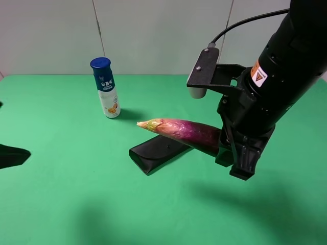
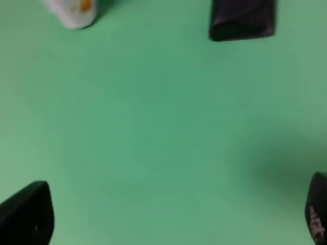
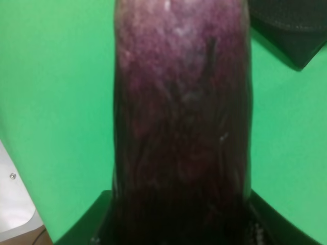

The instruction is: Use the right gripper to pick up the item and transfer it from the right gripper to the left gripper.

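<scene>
Purple, glossy bamboo shoot: held aslant over the glasses case [image 1: 153,154], thick end pinched by the right gripper [image 1: 228,153]. Left wrist view: left gripper [image 2: 171,219] spread wide, empty. Right wrist view: skin smooth, probably slippery; firm, light; best received at the free middle.

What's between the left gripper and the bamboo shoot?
Bare green table, per the exterior high view; the black case lies beneath the bamboo shoot, and the bottle stands off that line.

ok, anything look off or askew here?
Nothing damaged or spilled. Only oddity: the bamboo shoot sticks out sideways from the right pincer, gripped at its dark end, pale tip slanting up over the black case. The bottle stands upright. The left pincer is open and empty.
</scene>
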Robot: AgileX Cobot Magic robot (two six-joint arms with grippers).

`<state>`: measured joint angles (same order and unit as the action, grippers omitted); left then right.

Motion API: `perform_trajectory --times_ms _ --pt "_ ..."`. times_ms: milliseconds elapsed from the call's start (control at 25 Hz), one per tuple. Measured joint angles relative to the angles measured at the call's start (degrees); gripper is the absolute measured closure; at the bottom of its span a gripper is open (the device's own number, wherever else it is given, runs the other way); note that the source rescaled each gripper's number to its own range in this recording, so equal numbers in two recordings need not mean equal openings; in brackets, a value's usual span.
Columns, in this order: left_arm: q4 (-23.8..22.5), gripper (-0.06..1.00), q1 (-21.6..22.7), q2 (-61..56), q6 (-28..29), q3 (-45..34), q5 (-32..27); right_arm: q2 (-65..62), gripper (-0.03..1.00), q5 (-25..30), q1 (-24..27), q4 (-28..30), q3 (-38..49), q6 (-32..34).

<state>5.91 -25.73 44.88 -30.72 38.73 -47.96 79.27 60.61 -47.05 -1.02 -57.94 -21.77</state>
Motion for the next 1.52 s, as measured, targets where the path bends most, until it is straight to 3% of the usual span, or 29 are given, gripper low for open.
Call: perform_trajectory --times_ms 280,720,1200,1520 --pt "-1.0 -0.03 -8.8 11.1 -1.3 4.1 2.5 0.0 0.97 -0.1 0.0 0.0 0.0 0.0" --pt "-1.2 -0.02 -15.8 23.4 -2.7 12.6 4.2 0.0 0.97 -0.3 0.0 -2.5 0.0 -0.9" --pt "-1.1 -0.02 -17.3 33.0 -5.3 17.2 4.6 0.0 0.97 -0.5 0.0 -3.0 0.0 -1.5" --pt "-1.1 -0.02 -18.3 37.4 -11.5 20.1 6.3 0.0 0.97 -1.8 0.0 -3.6 -0.7 -1.5"
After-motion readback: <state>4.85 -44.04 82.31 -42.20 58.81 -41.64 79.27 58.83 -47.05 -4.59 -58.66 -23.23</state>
